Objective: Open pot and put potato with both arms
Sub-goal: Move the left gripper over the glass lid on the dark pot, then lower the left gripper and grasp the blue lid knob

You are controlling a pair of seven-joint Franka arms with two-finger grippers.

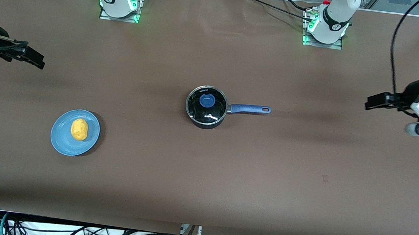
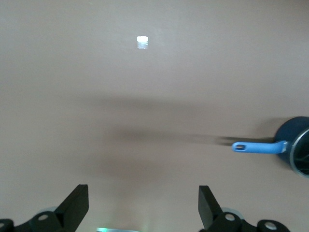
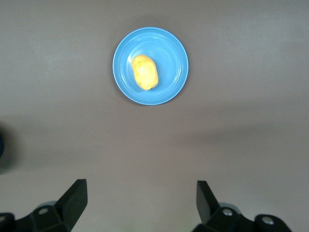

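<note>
The pot (image 1: 206,107) sits mid-table, glass lid on; its blue knob (image 1: 207,101) looks the safe hold, since glass is slick and breakable. The potato (image 1: 79,129), firm and light, lies on a plate (image 1: 59,142). Left gripper (image 1: 375,102) and right gripper (image 1: 34,58) hover spread wide and empty.

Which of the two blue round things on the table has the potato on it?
The flat blue plate, toward the right arm's end of the table, carries the potato. The other is the blue knob on the pot's glass lid.
</note>
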